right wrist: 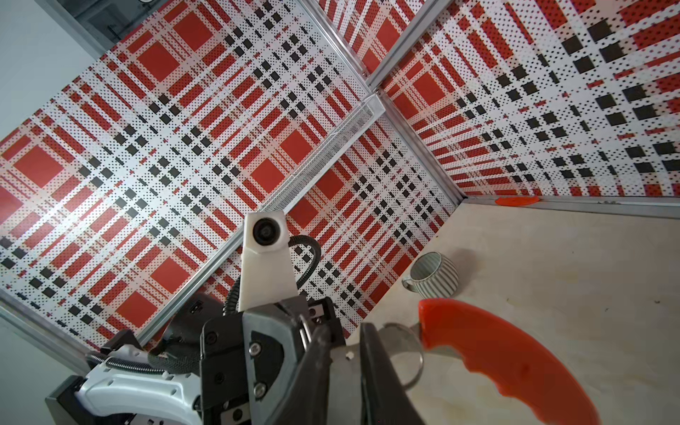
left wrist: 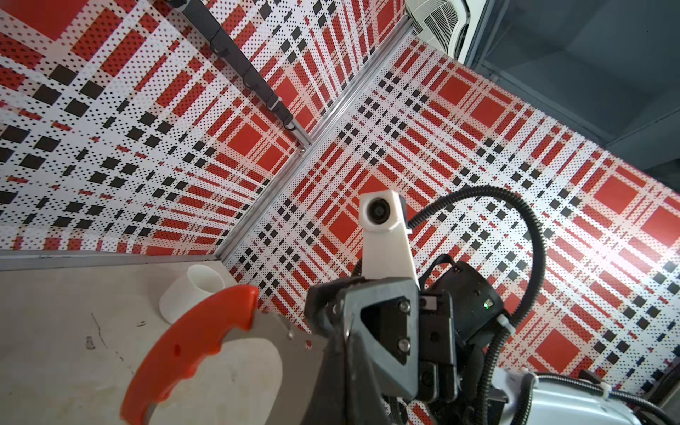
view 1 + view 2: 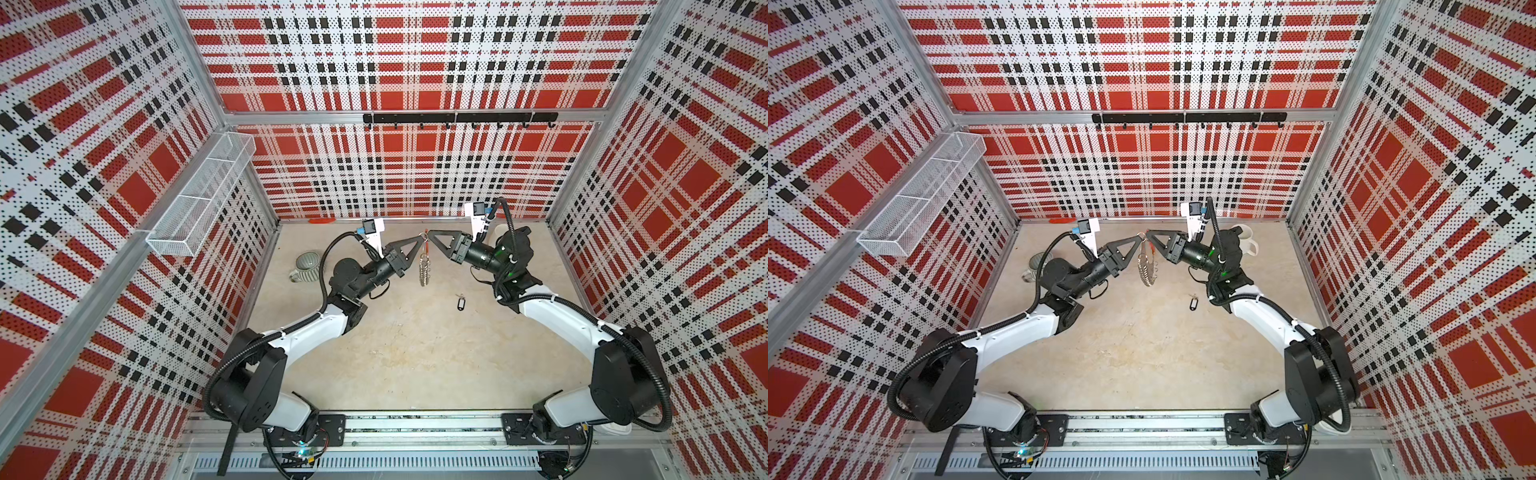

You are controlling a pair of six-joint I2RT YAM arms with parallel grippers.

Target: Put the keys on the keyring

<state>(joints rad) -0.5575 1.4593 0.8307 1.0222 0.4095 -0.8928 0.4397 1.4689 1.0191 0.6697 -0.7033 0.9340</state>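
- Jaws of the left gripper point(image 3: 419, 238) are pressed together on the top of the keyring point(image 3: 423, 266). The hoop hangs straight down from that tip, clear of the table point(image 3: 395, 353).
- The right gripper point(image 3: 431, 234) meets the left gripper tip to tip at the top of the hoop in both top views.
- In the right wrist view, the right gripper's two dark fingers point(image 1: 379, 375) stand a little apart with a grey metal part of the keyring between them. Whether they press on it I cannot tell.
- The red segment point(image 1: 515, 360) of the keyring curves away from just beside those fingers.
- Small silver wire loops point(image 3: 423, 276) bunch at the hoop's low end, beneath both grippers.
- The keys point(image 3: 460, 304), a tiny silver key with a black tag, lie flat on the table. They are below the right gripper, towards its arm's base, well apart from the keyring, and neither gripper touches them.
- A striped mug point(image 3: 306, 266) sits on the table out past the left gripper's wrist.
- A white mug point(image 3: 1246, 241) stands behind the right gripper's wrist, partly hidden by the arm.
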